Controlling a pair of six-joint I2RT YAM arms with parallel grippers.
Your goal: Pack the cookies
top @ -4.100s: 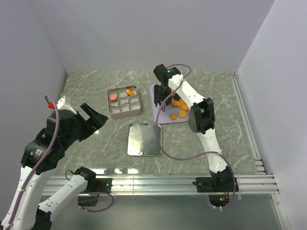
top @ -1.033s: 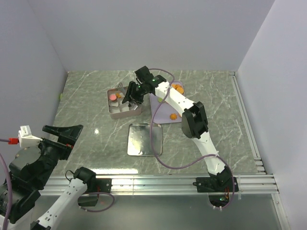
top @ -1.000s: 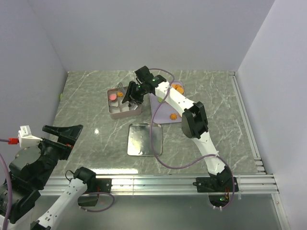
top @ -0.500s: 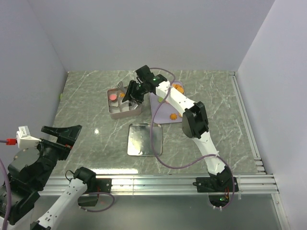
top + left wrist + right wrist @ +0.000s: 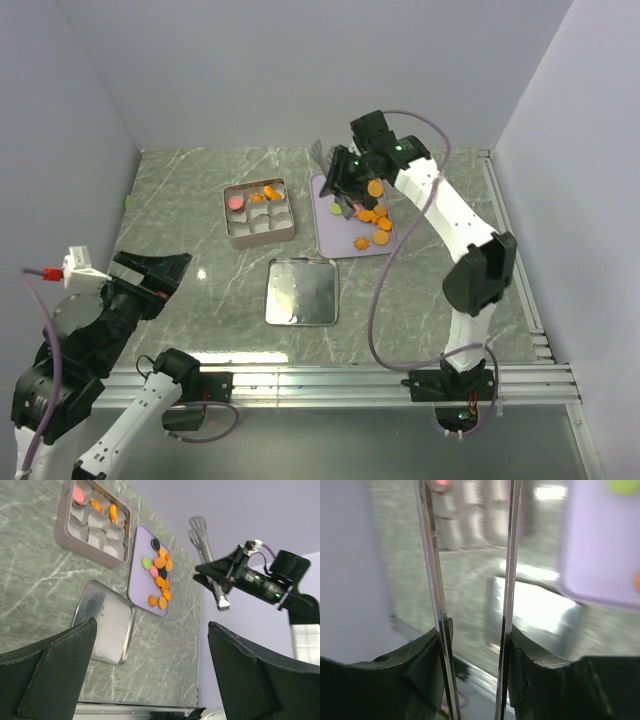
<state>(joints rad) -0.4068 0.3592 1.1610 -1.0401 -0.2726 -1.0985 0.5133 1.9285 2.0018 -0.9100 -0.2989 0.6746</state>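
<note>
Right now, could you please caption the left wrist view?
Right gripper holds tongs aloft; cookies lie on the lavender tray.

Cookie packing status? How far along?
Early. Done: the tin is open, its lid lying on the table, with one pink and a few orange cookies in its far cups. In hand: the right fingers grip tongs raised near the lavender tray; the left fingers are open and idle. Left: the pile on the tray; most cups are empty.

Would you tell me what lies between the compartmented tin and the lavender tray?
Nothing: the top view shows only a narrow strip of bare table between the tin and the tray.
</note>
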